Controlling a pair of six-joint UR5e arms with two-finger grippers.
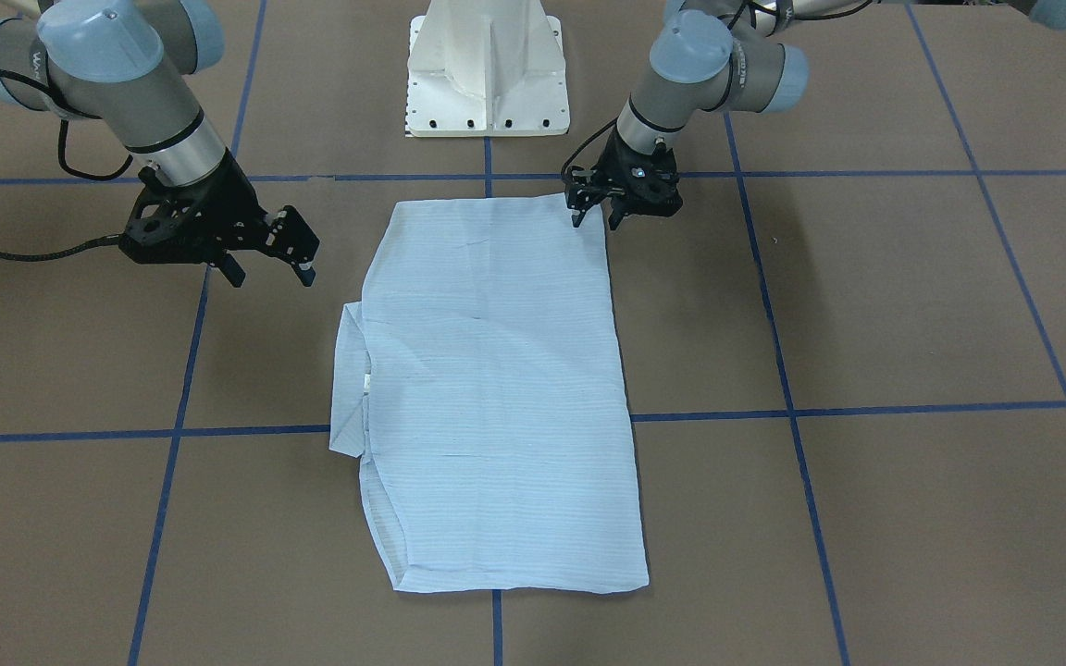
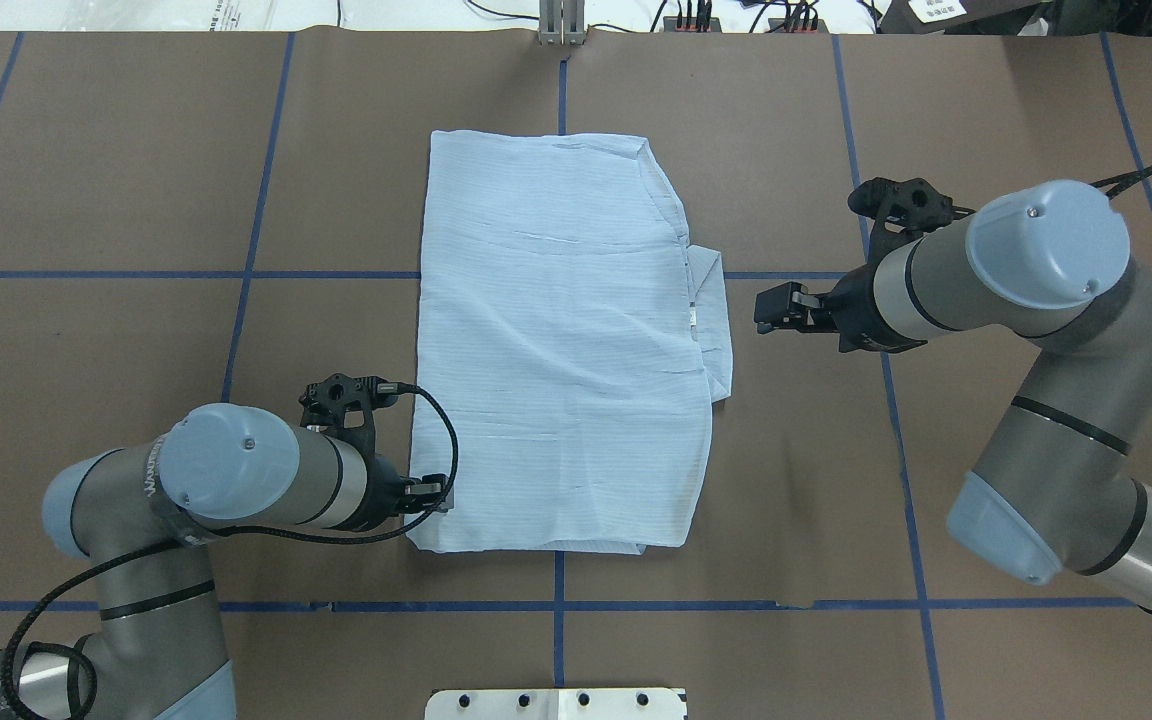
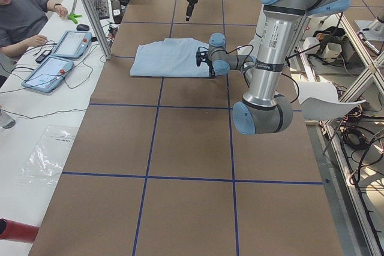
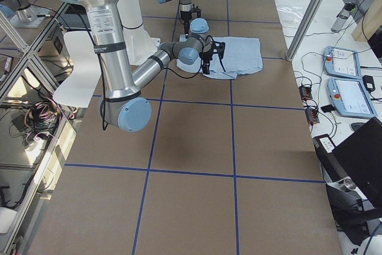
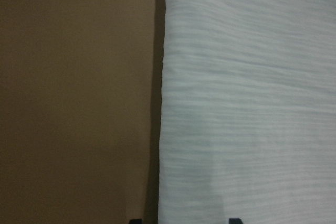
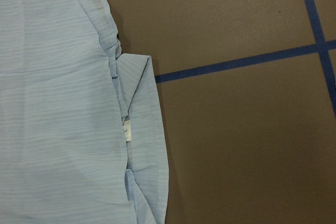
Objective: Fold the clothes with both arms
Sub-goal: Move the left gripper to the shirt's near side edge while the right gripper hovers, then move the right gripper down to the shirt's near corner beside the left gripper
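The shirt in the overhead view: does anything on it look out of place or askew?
Yes. The shirt lies folded flat, but its collar sticks out past the folded edge on the side facing the right gripper, so that edge is uneven.

One light-blue shirt [image 4: 237, 54] flat on the brown table [image 4: 191, 141], right gripper [image 4: 207, 70] above the table, off to its collar side.

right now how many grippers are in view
2. The left gripper is at the corner of the shirt nearest the pedestal; the right gripper is beside the collar, not touching it. None hidden.
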